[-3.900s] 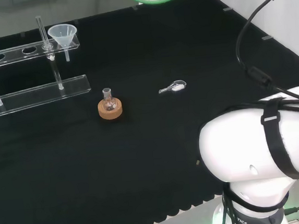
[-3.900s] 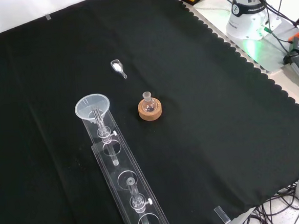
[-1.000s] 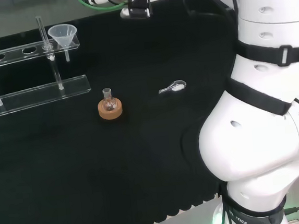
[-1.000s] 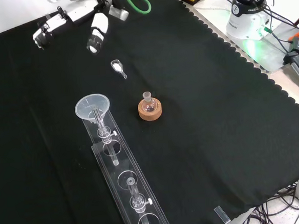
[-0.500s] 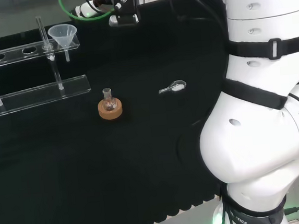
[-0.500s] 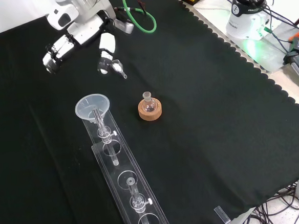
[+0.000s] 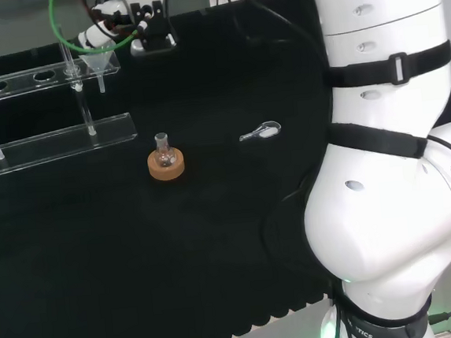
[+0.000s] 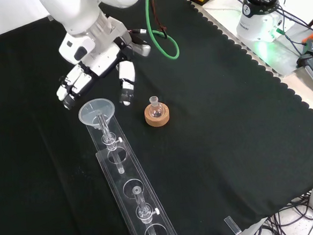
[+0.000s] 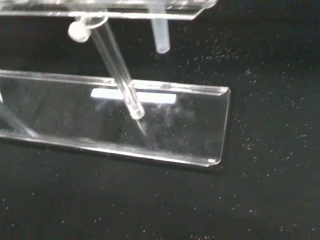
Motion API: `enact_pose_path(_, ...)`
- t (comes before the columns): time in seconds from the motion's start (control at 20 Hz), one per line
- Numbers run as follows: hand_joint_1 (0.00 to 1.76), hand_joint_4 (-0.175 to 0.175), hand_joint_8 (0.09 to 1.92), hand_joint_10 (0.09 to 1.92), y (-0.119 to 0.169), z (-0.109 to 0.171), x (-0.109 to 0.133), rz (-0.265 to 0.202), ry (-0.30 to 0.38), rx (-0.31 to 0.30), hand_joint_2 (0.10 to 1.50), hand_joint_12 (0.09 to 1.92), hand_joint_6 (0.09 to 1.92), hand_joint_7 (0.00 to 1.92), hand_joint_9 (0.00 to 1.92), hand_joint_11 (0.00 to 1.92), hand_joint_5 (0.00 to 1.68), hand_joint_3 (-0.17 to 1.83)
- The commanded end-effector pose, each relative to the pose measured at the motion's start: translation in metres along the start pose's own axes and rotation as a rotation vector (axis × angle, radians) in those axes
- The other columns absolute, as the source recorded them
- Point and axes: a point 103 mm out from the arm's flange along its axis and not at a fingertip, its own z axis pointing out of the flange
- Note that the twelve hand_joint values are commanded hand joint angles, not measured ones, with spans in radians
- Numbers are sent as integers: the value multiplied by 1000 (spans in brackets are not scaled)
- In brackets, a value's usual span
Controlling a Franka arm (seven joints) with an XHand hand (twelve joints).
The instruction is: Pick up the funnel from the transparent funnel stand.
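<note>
Funnel unmoved, hand now nearer

**Clear ware on black cloth, white arm, one green cable**

The cloth over the bench is plain black with a scalloped edge, flecked with pale specks in the wrist view. The funnel is translucent, milky white. The funnel stand is colourless clear plastic with bright glints along its edges; its base plate shows a white strip through it. The hand is white with black between the fingers and at the joints. The arm is glossy white, banded with black straps. A bright green cable loops beside the hand. The small flask is clear glass on a tan cork ring. The scoop is clear with white inside.
</note>
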Motion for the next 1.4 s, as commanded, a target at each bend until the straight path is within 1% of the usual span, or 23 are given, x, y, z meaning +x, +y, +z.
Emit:
enact_pose_path(0.05,226,18,87,87,5,12,11,-11,-2,31,873,87,87,0,0,38,0,27)
enact_pose_path(0.15,225,18,87,87,6,13,7,-16,5,40,873,87,87,0,0,38,0,27)
enact_pose_path(0.25,225,18,87,87,9,17,6,-17,-3,51,873,87,87,0,0,38,0,26)
enact_pose_path(0.3,226,17,87,87,11,18,5,-18,-2,60,875,117,87,0,0,24,0,22)
enact_pose_path(0.4,229,20,87,87,15,22,8,-16,-11,59,873,269,87,0,0,6,0,13)
enact_pose_path(0.45,232,22,87,87,19,23,11,3,-18,68,867,352,87,0,0,2,0,8)
enact_pose_path(0.55,240,24,87,87,23,24,14,5,-30,72,855,501,87,0,0,0,0,1)
enact_pose_path(0.65,244,25,87,87,26,24,18,6,-30,75,845,602,87,0,0,0,0,-3)
enact_pose_path(0.7,245,25,87,87,28,21,21,0,-16,83,842,639,87,0,0,0,0,-4)
enact_pose_path(0.8,247,26,87,87,27,13,12,-20,-3,86,839,676,87,0,0,0,0,-5)
enact_pose_path(0.9,247,26,87,87,25,5,3,-39,-4,91,838,687,87,0,0,0,0,-6)
enact_pose_path(1.0,247,26,87,87,25,3,-4,-41,-6,93,838,692,87,0,0,0,0,-6)
enact_pose_path(1.1,247,26,87,87,26,7,-5,-38,-15,107,837,711,87,0,0,0,0,-6)
enact_pose_path(1.2,246,26,87,87,27,10,-5,-35,-5,108,837,732,87,0,0,0,0,-6)
enact_pose_path(1.25,246,26,87,87,28,13,-3,-33,-23,113,837,757,87,0,0,0,0,-5)
enact_pose_path(1.3,245,26,87,87,29,18,1,-12,-49,120,836,816,87,0,0,0,0,-5)
enact_pose_path(1.35,243,26,87,87,30,21,4,-5,-75,118,836,908,87,0,0,0,0,-5)
enact_pose_path(1.4,240,26,87,87,31,22,6,-4,-86,115,834,1019,87,0,0,0,0,-5)
